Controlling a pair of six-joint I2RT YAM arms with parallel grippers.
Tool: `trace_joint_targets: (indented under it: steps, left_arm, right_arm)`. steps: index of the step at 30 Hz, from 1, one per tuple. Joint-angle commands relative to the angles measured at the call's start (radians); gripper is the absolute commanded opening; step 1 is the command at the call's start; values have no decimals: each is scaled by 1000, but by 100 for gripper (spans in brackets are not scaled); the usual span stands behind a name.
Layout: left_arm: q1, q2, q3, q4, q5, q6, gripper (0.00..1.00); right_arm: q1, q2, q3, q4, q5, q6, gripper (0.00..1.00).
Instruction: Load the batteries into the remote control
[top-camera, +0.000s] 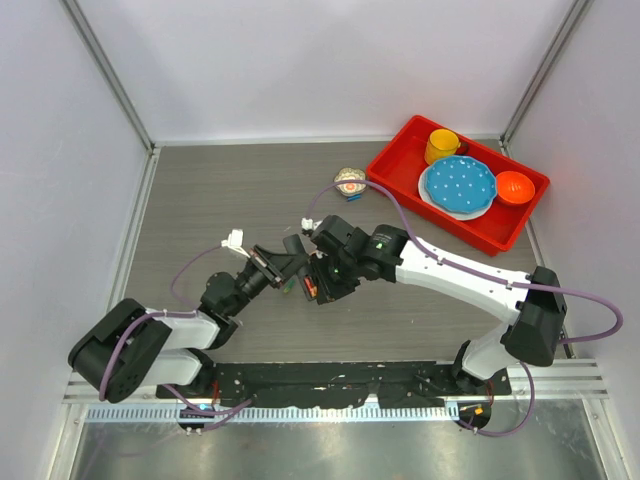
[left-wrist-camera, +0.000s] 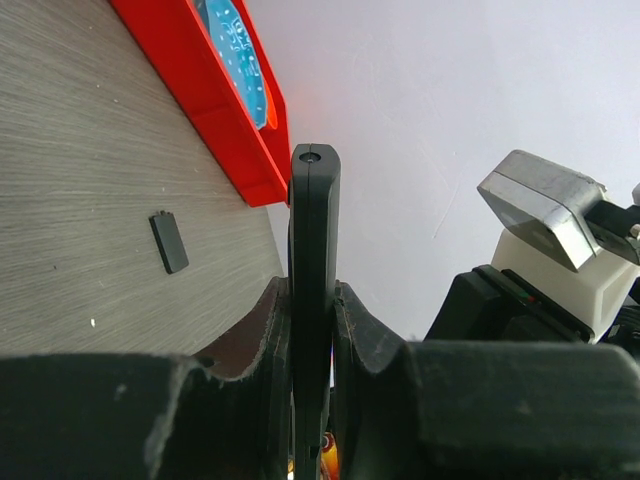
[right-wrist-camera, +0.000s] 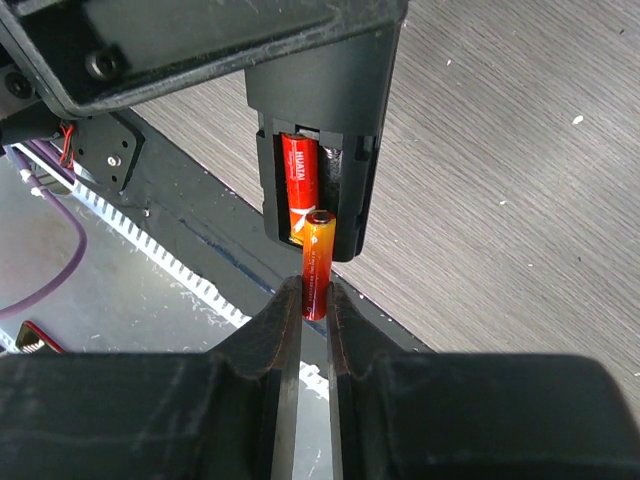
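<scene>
From above, both arms reach to the middle of the table. The left gripper and the right gripper come tip to tip there, up off the wood. What they hold is too small to make out from here. A red tray sits far off on the right with a yellow cup, a blue plate and an orange bowl in it. It is well apart from the work. A small round thing lies just left of the tray.

From the left wrist, the two fingers squeeze tight on the remote control. We see it by its thin edge, and it sticks out past the fingers. I think it is held up like this so the other arm can get at its open side. A small flat black piece lies alone on the table. It may be the lid of the battery slot.

From the right wrist, the fingers pinch the orange battery by its near end, so its far end is free to go in first. That end is right at the mouth of the remote's open slot. A red battery already lies in the left side of the slot. The spot beside it looks empty, and the orange one lines up with it. I think it must slide in straight, or it could catch on the rim.
</scene>
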Motion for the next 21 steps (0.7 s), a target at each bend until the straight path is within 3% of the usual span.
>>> trace_joint_targets:
  steps: [1, 21]
  left_arm:
    - [-12, -38, -6, 228, 3, 0, 0]
    - [-52, -60, -18, 228, -14, 9, 0]
  right_arm:
    - [3, 12, 44, -5, -1, -15, 1]
    - [-34, 49, 67, -33, -25, -41, 1]
